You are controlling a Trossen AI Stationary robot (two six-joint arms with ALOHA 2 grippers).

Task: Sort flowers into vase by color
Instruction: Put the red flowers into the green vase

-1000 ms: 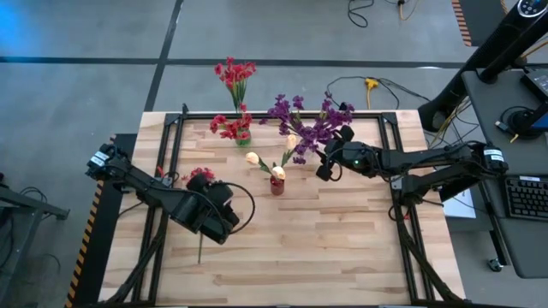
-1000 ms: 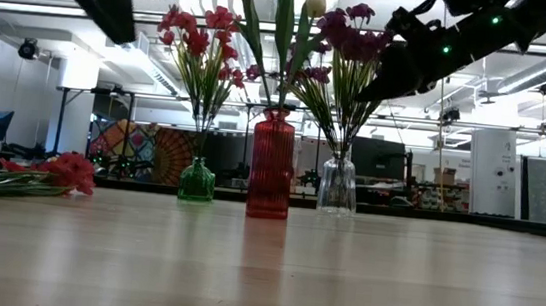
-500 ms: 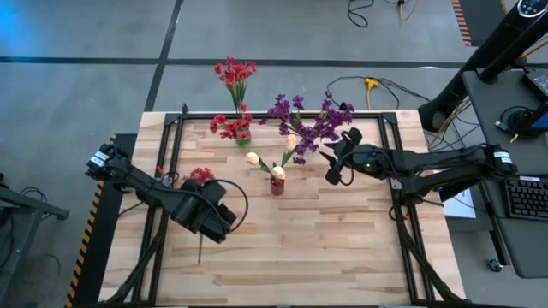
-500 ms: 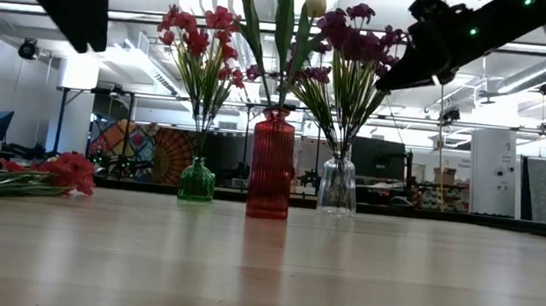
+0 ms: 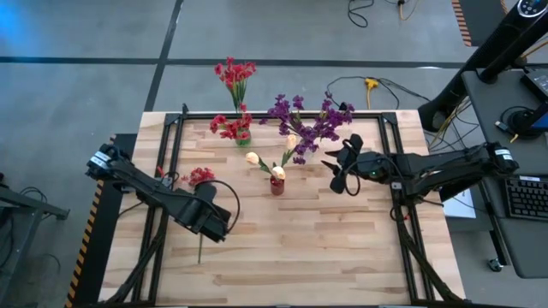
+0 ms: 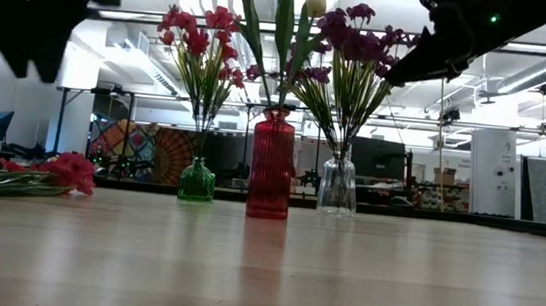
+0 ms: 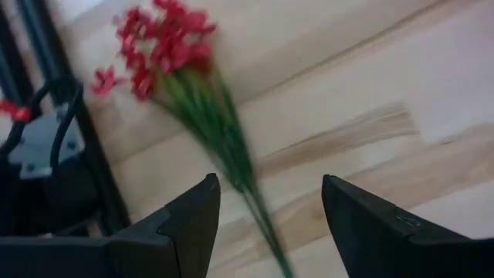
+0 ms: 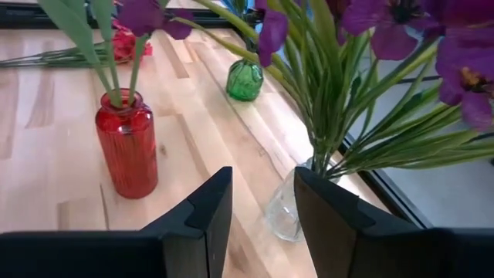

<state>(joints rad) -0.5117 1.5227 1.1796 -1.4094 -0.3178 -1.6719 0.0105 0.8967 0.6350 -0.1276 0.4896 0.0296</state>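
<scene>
Pale butcher-block wood forms the surface [image 5: 325, 239], framed by black rails and standing on a grey concrete floor.

Nearest the front edge, the left claw [image 7: 266, 212] hangs over the left part of the boards with its dark fingers [image 7: 185, 224] spread wide and nothing between them. Directly under it lies a loose sprig of red flowers [image 5: 199, 176], flat on the wood with its thin green stem running toward the front edge and its blossoms just beside the left rail.

Farther back, near the middle, stands a ribbed red glass vase [image 5: 277, 184] holding cream-yellow tulips [image 5: 253, 159]. To its right the right claw [image 8: 262, 201] hovers in the air, fingers parted by a narrow gap and empty, facing the vases. Between it and the back rail stands a clear glass vase [image 8: 284, 207] filled with purple flowers [image 5: 304, 124], whose green leaves fan out in front of the claw and crowd the space above the glass.

Farthest back on the left, a small round green glass vase [image 6: 196, 182] carries a bunch of red blossoms [image 6: 196, 35]. Beyond the surface, cables trail on the floor, and a desk with a keyboard [image 5: 521, 197] stands at the right.
</scene>
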